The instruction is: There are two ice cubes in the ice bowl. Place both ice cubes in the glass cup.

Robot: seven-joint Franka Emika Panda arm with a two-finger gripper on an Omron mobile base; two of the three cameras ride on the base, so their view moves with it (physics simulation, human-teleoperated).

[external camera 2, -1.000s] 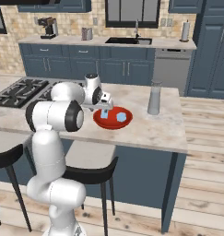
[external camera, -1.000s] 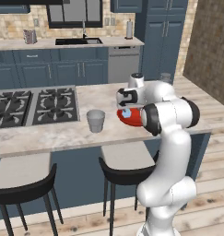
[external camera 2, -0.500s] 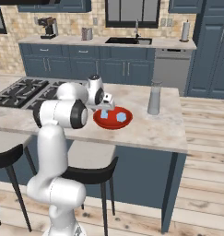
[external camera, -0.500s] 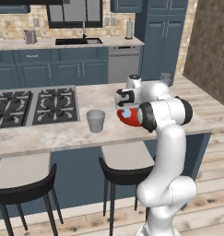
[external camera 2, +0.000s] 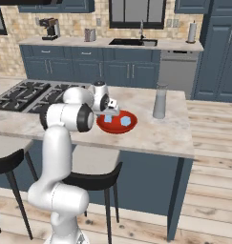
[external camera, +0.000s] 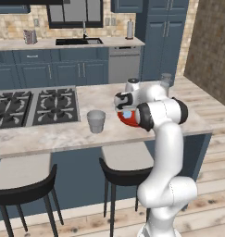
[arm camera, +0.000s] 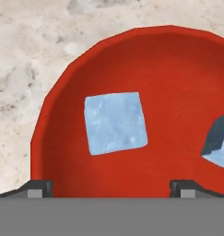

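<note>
pincer (arm camera: pixel 111 186) released, poised over ice bowl (arm camera: pixel 187 60) w/ one ice cube (arm camera: pixel 115 122) centred betw. tips, prob. for pickup; glass cup (external camera: pixel 96 121) well apart.

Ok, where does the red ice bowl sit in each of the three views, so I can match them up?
Left base view: the ice bowl is right of centre on the island counter, partly hidden by the arm.
Right base view: the ice bowl is centre-left, in front of the gripper.
Hand view: the ice bowl covers the centre and right.
Shared landmark: the ice cube below the open gripper.
</note>
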